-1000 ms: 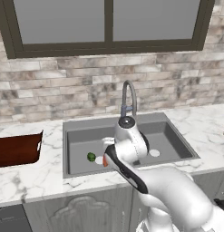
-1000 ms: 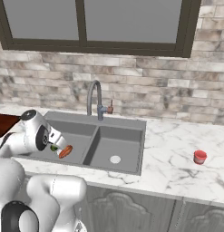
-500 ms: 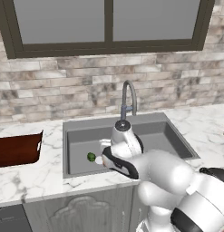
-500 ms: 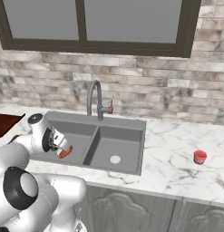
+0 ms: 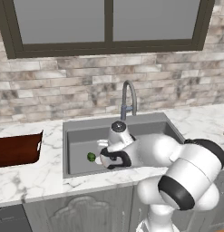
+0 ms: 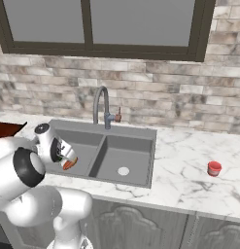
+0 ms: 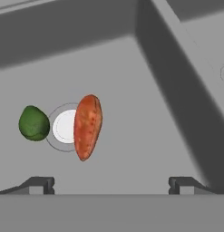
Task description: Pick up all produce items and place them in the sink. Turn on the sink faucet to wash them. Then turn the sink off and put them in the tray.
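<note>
Both produce items lie on the floor of the left basin of the dark grey sink. The orange-red vegetable partly covers the pale drain, and the green lime-like fruit lies just beside that drain. My gripper hangs open above the basin floor, short of the vegetable, with nothing between its fingertips. The lime and the vegetable also show beside my hand. The gooseneck faucet stands behind the sink; I see no water. The reddish-brown tray sits on the counter to the left.
The divider wall between the basins rises close to the gripper's right. The right basin holds just its drain. A small red cup stands on the marble counter far right. Brick wall and window close off the back.
The arm has folded and its elbow swung upward, bringing the hand lower into the left basin. The jaws stayed open, and the produce has not moved.
</note>
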Motion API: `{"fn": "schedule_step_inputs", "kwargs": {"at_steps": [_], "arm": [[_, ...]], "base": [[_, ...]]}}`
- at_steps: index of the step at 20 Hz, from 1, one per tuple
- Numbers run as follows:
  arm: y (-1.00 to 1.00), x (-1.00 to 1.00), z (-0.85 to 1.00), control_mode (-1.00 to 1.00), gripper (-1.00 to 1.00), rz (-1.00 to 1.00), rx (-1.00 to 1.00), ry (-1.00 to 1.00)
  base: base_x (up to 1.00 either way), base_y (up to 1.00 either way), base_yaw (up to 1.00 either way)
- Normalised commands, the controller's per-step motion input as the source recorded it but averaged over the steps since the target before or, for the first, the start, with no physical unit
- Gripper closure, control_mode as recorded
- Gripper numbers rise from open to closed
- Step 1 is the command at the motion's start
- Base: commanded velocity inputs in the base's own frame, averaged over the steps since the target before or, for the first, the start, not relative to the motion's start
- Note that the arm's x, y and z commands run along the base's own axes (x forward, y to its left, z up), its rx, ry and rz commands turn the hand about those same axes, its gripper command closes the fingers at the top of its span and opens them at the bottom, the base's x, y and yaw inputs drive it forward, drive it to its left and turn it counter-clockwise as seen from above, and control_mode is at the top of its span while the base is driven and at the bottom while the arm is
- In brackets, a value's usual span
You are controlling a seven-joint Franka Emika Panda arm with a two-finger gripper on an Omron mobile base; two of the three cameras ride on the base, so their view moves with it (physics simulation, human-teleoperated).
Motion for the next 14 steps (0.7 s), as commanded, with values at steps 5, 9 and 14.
{"fn": "schedule_step_inputs", "kwargs": {"at_steps": [5,9,14], "arm": [[0.0,0.2,-0.31,-1.0,-1.0,0.0,0.0,0.0],[0.03,0.2,-0.23,-1.0,-1.0,0.0,0.01,0.0],[0.05,0.17,-0.2,-1.0,-1.0,0.0,0.01,0.0]], "base": [[0.0,0.0,0.0],[0.0,0.0,0.0],[0.0,0.0,0.0]]}}
